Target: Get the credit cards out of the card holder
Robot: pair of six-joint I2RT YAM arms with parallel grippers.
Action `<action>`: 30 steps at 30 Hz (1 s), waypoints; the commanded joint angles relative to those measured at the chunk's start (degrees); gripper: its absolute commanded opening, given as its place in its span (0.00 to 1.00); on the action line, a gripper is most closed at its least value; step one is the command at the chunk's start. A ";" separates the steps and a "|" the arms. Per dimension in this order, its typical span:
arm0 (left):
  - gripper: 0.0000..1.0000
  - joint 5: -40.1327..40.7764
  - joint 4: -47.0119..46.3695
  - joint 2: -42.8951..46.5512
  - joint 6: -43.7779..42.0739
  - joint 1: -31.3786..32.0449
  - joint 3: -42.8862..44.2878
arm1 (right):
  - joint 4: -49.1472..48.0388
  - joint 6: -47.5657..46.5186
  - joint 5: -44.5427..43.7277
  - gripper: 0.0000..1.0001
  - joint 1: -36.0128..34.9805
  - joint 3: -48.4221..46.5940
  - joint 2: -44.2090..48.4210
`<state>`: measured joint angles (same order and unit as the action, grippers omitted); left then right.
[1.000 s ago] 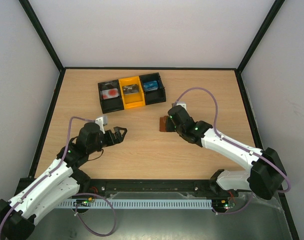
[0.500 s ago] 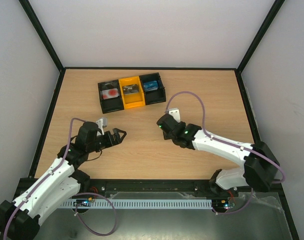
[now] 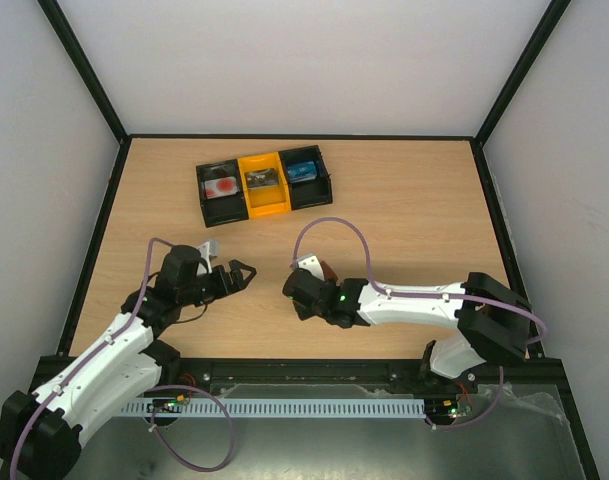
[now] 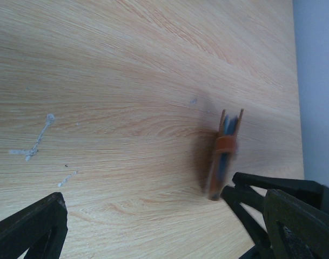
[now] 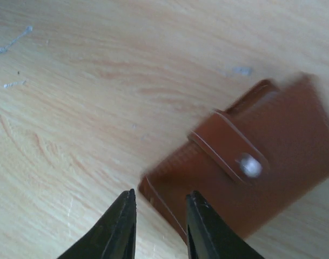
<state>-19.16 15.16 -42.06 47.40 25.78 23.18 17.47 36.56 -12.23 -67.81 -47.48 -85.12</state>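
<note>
One closed card holder (image 5: pixel 250 162), corner just released by right pincer (image 5: pixel 161 194) fingertips

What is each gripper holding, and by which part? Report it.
The right gripper has just let go of the card holder; the left gripper holds nothing.

card holder (image 5: pixel 294 140): blurred, edge cropped | top view: behind right arm (image 3: pixel 414 300) (sliver shows)

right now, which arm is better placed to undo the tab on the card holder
Left, probably. The left gripper is open, empty and faces the card holder. The right gripper is at the holder's corner, having just let go of it, and the tab is fastened.
</note>
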 commanded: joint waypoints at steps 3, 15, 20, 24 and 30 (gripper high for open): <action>0.99 -2.62 -3.57 0.00 1.34 -0.29 -2.76 | -3.56 4.50 4.06 0.30 -0.08 5.29 7.36; 0.95 -3.62 -8.96 -4.24 2.09 1.46 -4.62 | -7.48 12.76 9.11 0.34 10.34 14.77 9.24; 0.94 -1.17 -8.22 -5.35 1.39 3.83 -4.25 | -17.22 19.54 15.33 0.37 14.19 20.81 10.39; 0.93 -0.54 -9.58 -6.91 1.67 4.81 -4.57 | -24.61 26.39 17.33 0.39 14.28 23.99 9.21; 0.92 -0.70 -10.76 -9.49 1.64 6.70 -3.79 | -31.53 31.65 17.04 0.41 14.28 26.32 6.18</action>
<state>-20.49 5.65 -50.37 49.52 31.27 18.41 -8.38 62.26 4.14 -53.63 -23.11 -76.47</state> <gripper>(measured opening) 0.921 0.405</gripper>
